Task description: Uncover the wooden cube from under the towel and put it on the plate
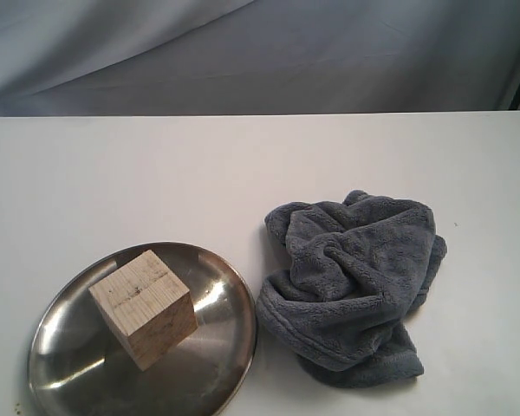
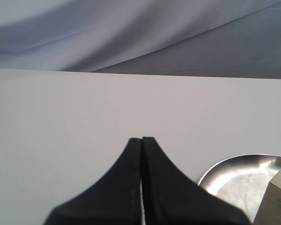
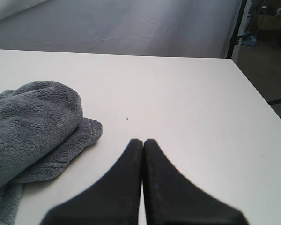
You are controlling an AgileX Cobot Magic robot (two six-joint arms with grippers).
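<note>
The wooden cube [image 1: 144, 308] rests tilted on the steel plate [image 1: 210, 364] at the front left of the white table. Beside the plate, to its right, the dark grey towel [image 1: 355, 286] lies crumpled in a heap. Neither gripper shows in the exterior view. In the left wrist view my left gripper [image 2: 141, 139] is shut on nothing above bare table, with the plate [image 2: 234, 176] and a corner of the cube [image 2: 277, 199] off to one side. My right gripper [image 3: 143, 140] is shut and empty too, the towel [image 3: 33, 126] lying apart from it.
The table's far edge [image 1: 260, 114] meets a grey cloth backdrop. In the right wrist view the table's side edge [image 3: 260, 101] drops off to a dark floor with a stand leg [image 3: 238, 26].
</note>
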